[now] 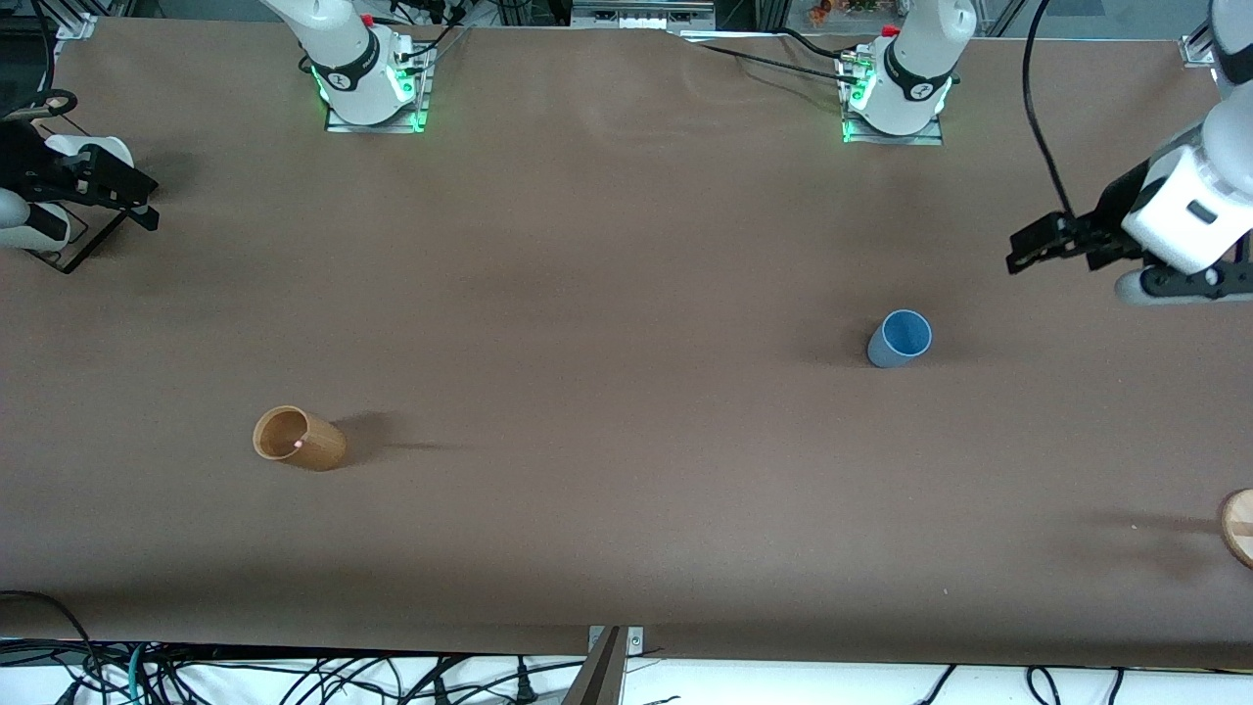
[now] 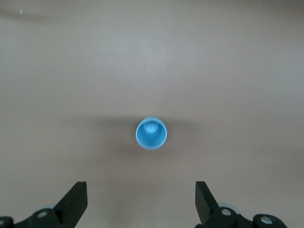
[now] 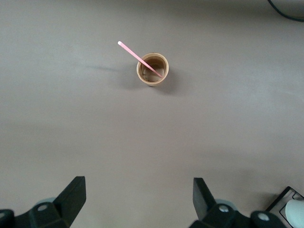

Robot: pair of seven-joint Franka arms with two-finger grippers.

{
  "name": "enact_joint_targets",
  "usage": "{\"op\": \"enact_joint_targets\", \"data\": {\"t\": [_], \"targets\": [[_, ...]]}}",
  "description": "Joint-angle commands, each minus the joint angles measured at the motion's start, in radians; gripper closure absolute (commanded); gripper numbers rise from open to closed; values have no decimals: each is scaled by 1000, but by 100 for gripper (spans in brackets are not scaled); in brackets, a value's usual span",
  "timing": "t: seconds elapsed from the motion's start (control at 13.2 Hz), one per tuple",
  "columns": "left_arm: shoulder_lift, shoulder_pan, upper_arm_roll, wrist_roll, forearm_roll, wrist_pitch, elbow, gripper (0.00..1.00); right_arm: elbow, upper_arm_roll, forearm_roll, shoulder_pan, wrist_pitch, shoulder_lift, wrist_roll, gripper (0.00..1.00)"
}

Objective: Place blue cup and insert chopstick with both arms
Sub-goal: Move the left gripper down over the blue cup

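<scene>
The blue cup [image 1: 899,339] stands upright on the brown table toward the left arm's end; it also shows in the left wrist view [image 2: 151,133]. The chopstick [image 3: 137,56] leans inside the tan cup [image 1: 299,438], its pale end sticking out over the rim; the tan cup also shows in the right wrist view [image 3: 152,69]. My left gripper [image 1: 1028,247] is open and empty, up over the table at the left arm's end, apart from the blue cup; its own view [image 2: 141,187] shows it too. My right gripper [image 1: 149,203] is open and empty over the table's right-arm end, as its own view [image 3: 138,183] shows.
A round wooden piece [image 1: 1239,525] lies at the table's edge at the left arm's end, nearer the front camera than the blue cup. A dark flat stand [image 1: 73,245] sits under the right gripper's arm. Cables hang along the front edge.
</scene>
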Motion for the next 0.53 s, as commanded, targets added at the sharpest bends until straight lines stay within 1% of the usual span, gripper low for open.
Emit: {"op": "enact_joint_targets", "data": {"t": [0.0,0.08,0.15,0.23,0.38,0.45], "targets": [[85,-26,-8,-5,51,35,35,0,22,1,-9,-6,-19,6,7,0],[111,-37,-14,-7,61,47,35,0,22,1,-6,-6,-16,6,9,0],[131,-37,-13,-4,66,86,35,0,22,-2,-1,-9,-19,6,10,0],[177,-28,-13,-4,53,123,35,0,20,-5,0,-13,-22,7,9,0],[249,-37,-14,-4,63,166,33,0,20,-32,5,-13,-23,9,10,0],[276,-39,-16,-2,65,189,14,0,22,-32,5,-13,-36,9,9,0]]}}
